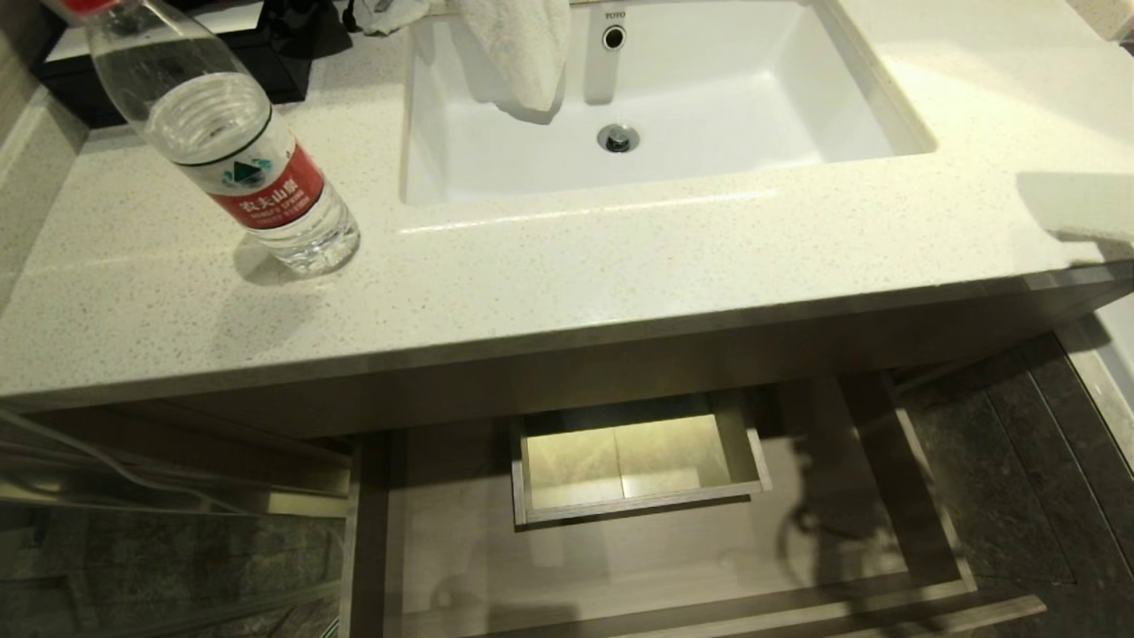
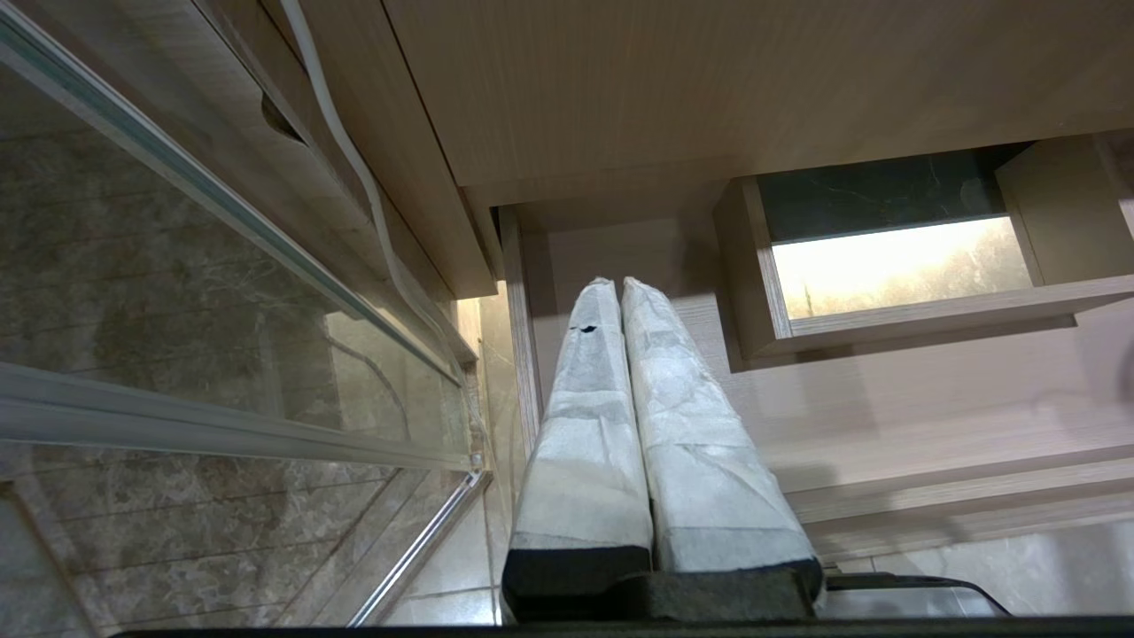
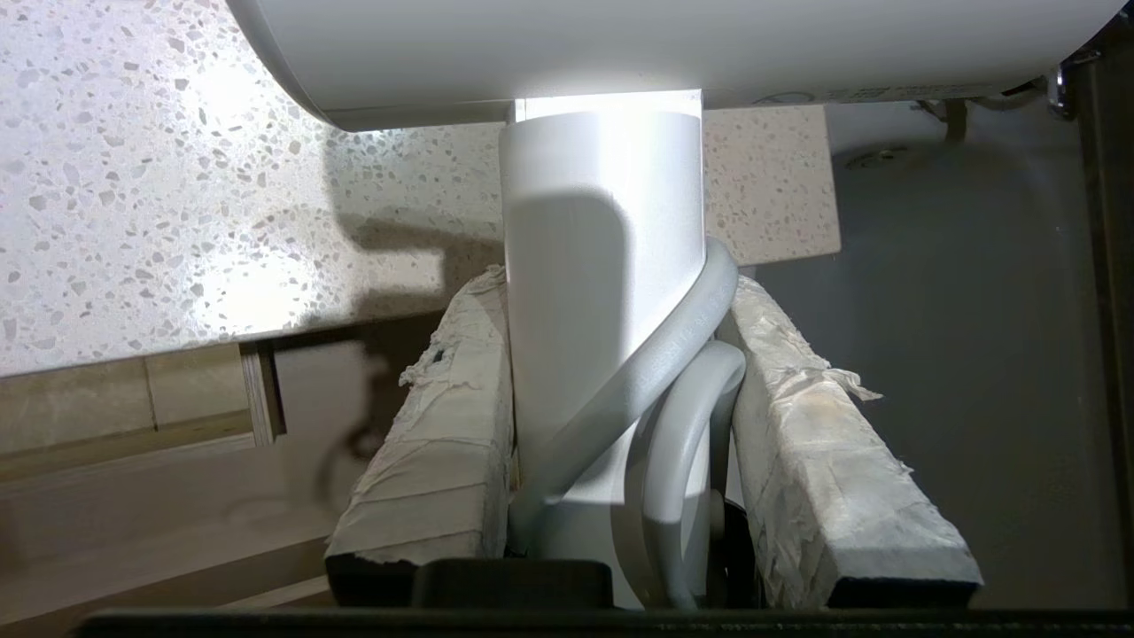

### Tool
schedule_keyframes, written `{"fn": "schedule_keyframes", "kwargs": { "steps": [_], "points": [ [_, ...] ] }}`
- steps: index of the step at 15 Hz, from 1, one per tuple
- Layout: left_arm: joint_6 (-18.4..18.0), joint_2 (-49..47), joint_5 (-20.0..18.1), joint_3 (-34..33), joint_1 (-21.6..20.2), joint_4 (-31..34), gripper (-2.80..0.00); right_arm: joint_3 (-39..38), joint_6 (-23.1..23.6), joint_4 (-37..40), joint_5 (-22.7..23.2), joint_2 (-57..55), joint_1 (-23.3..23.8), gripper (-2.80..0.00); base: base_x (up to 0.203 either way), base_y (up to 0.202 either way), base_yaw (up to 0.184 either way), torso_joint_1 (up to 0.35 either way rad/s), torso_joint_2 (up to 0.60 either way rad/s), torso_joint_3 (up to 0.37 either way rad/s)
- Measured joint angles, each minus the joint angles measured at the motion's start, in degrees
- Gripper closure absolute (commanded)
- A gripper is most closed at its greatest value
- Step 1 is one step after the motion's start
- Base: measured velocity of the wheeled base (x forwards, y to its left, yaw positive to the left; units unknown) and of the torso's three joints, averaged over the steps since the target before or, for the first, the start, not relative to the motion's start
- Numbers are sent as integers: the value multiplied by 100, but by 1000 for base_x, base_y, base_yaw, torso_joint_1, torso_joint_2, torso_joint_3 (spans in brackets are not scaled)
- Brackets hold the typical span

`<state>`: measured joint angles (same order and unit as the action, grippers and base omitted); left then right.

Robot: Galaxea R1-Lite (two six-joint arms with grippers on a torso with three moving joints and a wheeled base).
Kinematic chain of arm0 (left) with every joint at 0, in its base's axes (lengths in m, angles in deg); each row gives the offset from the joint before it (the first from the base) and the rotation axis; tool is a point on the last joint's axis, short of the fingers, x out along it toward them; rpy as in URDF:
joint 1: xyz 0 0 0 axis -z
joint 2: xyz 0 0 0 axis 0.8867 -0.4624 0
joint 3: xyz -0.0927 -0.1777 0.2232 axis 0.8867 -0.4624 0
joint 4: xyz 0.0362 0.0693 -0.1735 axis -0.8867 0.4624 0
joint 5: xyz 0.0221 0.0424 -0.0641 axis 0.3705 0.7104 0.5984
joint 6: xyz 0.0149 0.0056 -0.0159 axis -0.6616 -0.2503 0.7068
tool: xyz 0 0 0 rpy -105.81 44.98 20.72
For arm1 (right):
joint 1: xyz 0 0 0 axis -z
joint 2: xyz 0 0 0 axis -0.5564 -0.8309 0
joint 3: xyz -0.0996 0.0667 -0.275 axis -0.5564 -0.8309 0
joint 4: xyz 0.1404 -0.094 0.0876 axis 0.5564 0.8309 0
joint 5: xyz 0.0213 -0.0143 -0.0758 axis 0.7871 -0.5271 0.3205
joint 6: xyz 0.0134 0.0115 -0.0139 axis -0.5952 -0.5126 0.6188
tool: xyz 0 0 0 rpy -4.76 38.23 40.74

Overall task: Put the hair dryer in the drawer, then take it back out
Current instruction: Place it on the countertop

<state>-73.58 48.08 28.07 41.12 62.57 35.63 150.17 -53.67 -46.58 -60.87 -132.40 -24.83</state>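
Observation:
My right gripper (image 3: 611,292) is shut on the white handle of the hair dryer (image 3: 602,221), with loops of its white cord (image 3: 682,390) pinched between the fingers. The thick white barrel (image 3: 673,44) runs across above the handle. The dryer hangs over the front corner of the speckled counter (image 3: 177,177), with the drawer (image 3: 133,496) lower down. In the head view the drawer (image 1: 620,567) stands pulled out under the counter and nothing lies in it; neither gripper nor the dryer shows there. My left gripper (image 2: 618,285) is shut on nothing, parked by the drawer's left side (image 2: 523,354).
A clear water bottle (image 1: 239,151) stands on the counter (image 1: 620,266) at the left. The white sink (image 1: 780,106) has a towel (image 1: 523,49) hanging over its back edge. A boxed cut-out (image 1: 744,443) sits mid-drawer. A glass panel (image 2: 177,266) and a white cable (image 2: 354,168) are at the left.

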Motion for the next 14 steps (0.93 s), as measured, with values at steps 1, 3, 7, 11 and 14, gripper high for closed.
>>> {"fn": "schedule_keyframes", "kwargs": {
  "steps": [1, 3, 7, 11, 14],
  "points": [
    [0, 0, 2, 0, -1, 0, 0, 46, -6, -38, 1, -125, -57, 0, 0, 0, 0, 0, 0, 0],
    [-2, 0, 0, 0, -1, -1, 0, 57, -51, -171, 1, -346, -256, 0, 0, 0, 0, 0, 0, 0],
    [0, 0, 2, 0, -1, 1, 0, 100, -257, -813, 3, -935, -556, 0, 0, 0, 0, 0, 0, 0],
    [-2, 0, 2, 0, -1, 1, 0, 257, -287, -1031, 5, -1580, -684, 0, 0, 0, 0, 0, 0, 0],
    [0, 0, 2, 0, -1, -1, 0, 330, -288, -1123, 1, -1926, -686, 0, 0, 0, 0, 0, 0, 0]
  ]
}}
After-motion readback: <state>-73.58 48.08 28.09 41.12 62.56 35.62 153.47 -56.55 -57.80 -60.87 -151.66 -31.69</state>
